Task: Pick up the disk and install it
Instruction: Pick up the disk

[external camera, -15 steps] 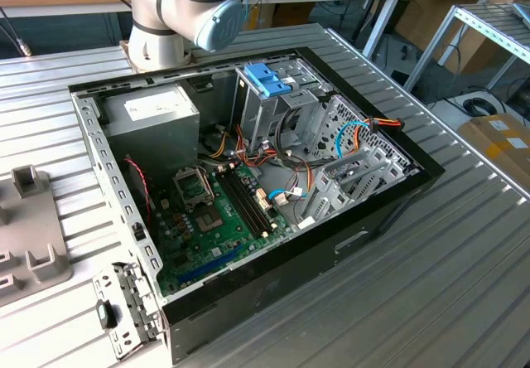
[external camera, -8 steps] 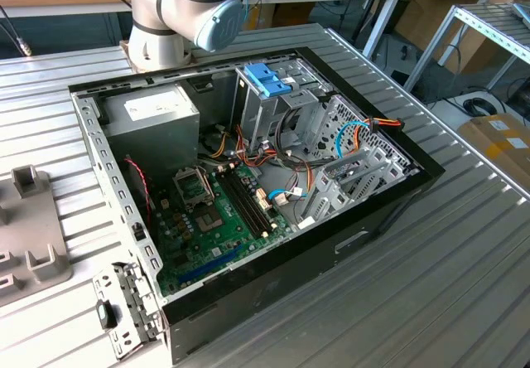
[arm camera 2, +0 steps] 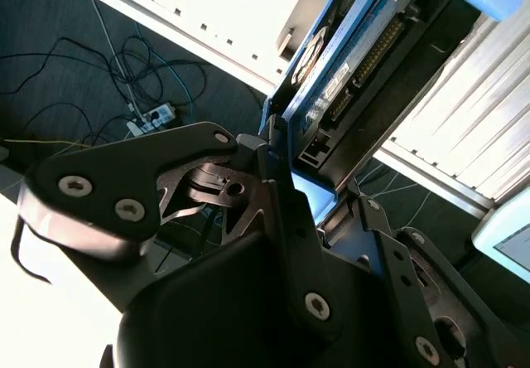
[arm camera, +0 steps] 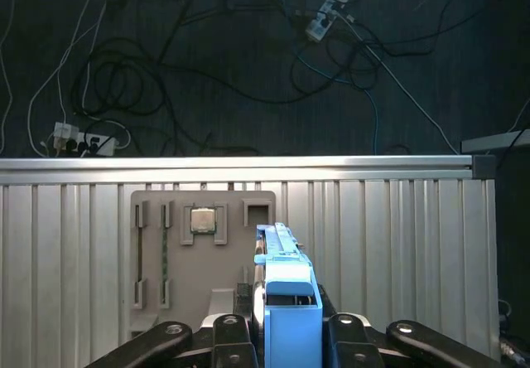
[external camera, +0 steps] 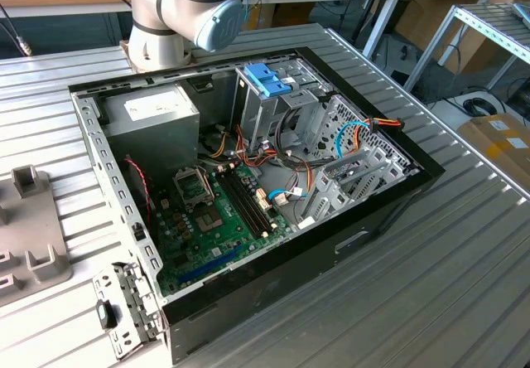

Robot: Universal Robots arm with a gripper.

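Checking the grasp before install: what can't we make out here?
Disk, flat grey-metal drive in a light-blue plastic carrier: edge-on in first wrist view, label face hidden; one end runs off frame at the black gripper.
Grip contact: covered by the gripper's linkage in second wrist view.
Grey robot arm: cut off by exterior view's top edge.
Upright metal drive cage: bay interior hidden by its walls and blue plastic handle.

Loose cables [external camera: 364,126] crowd the upright drive cage [external camera: 277,111].
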